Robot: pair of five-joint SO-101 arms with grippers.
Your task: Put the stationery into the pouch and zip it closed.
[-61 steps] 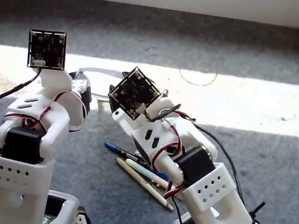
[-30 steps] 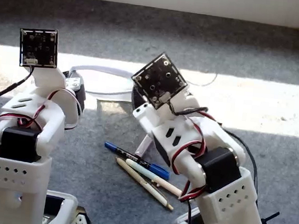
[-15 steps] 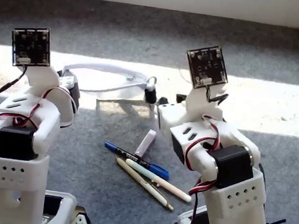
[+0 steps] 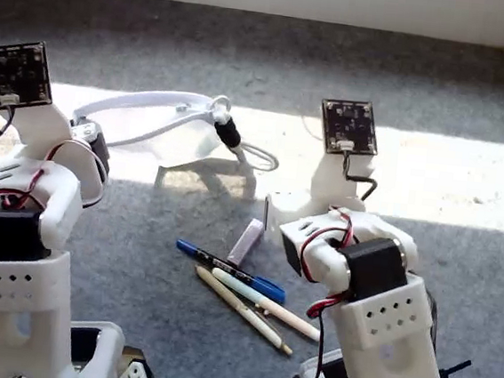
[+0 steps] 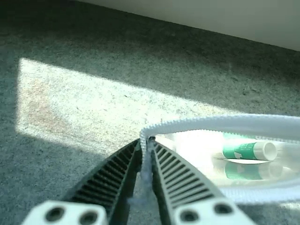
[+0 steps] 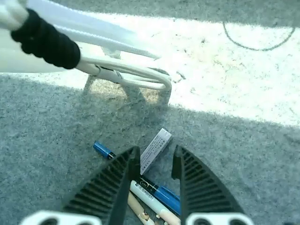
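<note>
While left gripper (image 5: 146, 142) pinches pouch (image 4: 164, 131) rim, right gripper (image 6: 155, 159) gapes above 3 diagonal pens (image 4: 242, 288).

right gripper (image 6: 156, 151) spread above white eraser (image 6: 156, 143), blue pen (image 6: 165, 197); pouch (image 6: 89, 27) beyond

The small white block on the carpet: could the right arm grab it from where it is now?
Probably yes. The right gripper hangs open above the white block, with nothing between them. The blue pen lies close beside it, so that might get nudged.
</note>
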